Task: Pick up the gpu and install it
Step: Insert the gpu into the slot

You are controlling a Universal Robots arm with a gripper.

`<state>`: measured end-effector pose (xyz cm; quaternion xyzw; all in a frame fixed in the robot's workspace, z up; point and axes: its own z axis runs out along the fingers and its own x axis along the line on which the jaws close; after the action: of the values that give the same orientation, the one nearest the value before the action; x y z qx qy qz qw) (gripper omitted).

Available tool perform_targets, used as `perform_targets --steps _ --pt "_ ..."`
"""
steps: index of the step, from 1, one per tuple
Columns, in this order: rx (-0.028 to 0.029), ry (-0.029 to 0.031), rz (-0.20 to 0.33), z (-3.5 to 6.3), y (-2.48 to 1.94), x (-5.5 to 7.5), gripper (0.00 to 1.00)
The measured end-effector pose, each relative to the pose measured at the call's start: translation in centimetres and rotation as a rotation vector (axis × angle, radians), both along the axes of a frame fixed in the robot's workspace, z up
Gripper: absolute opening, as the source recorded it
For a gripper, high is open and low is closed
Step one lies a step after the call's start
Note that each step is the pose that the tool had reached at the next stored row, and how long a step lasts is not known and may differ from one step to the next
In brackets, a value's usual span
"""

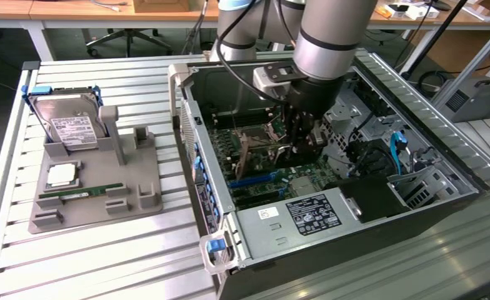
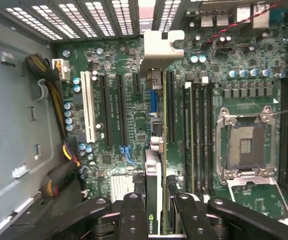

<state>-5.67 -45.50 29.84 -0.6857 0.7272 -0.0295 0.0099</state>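
The gpu (image 2: 156, 125) is seen edge-on in the wrist view, a thin card running from my fingers out to its silvery bracket (image 2: 161, 47) near the case's vented rear wall. My gripper (image 2: 156, 192) is shut on the card's near end, one dark finger (image 2: 134, 210) on each side. The card hangs over the motherboard (image 2: 109, 165), in line with the long black slots beside the white slot (image 2: 89, 107). Whether its edge touches a slot I cannot tell. In the exterior view my gripper (image 1: 304, 134) is deep inside the open case (image 1: 220, 206), with the tan-brown gpu (image 1: 249, 153) tilted below it.
The open CPU socket (image 2: 243, 145) lies beside the slots. Wire bundles (image 2: 59, 170) run along the case wall. Outside the case, a grey holder (image 1: 95, 206) carries a hard drive (image 1: 70, 125) and a green memory stick (image 1: 82, 190). The power supply (image 1: 312, 215) sits at the case's near end.
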Motion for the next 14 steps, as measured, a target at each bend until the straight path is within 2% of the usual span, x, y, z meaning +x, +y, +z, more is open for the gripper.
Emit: perform_targets --steps 1,2,11,14 --pt "-0.0038 -0.0005 -0.002 -0.03 0.00 -0.1 0.27" --pt "-0.0043 -0.0004 -0.005 -0.04 0.00 -0.2 0.27" --pt "-0.0043 -0.0034 -0.010 -0.36 0.01 -2.9 0.27" --pt "-0.0042 -0.0037 -0.010 -0.46 0.01 -3.3 0.27"
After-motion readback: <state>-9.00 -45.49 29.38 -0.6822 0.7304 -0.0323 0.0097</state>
